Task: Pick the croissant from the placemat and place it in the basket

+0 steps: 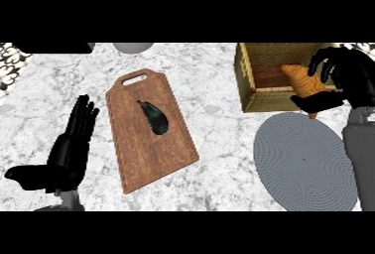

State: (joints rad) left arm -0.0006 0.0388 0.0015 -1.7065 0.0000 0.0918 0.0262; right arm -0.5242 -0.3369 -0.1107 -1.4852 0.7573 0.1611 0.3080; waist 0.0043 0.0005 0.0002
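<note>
Robot hand [338, 79] partly hiding croissant [302, 81]

The right hand [338, 79] sits at the view's upper right, its grey forearm [357, 158] running up along the right edge. Its fingers curl down from above and its thumb closes from below, pinching the croissant [302, 82]. The left hand [70, 141] rests at the lower left, open, fingers straight and pointing up the view, thumb spread out to the left.

croissant [302, 79] orange | placemat [304, 158] grey | basket [253, 94] tan woven | counter [219, 64] marbled white-grey
</note>
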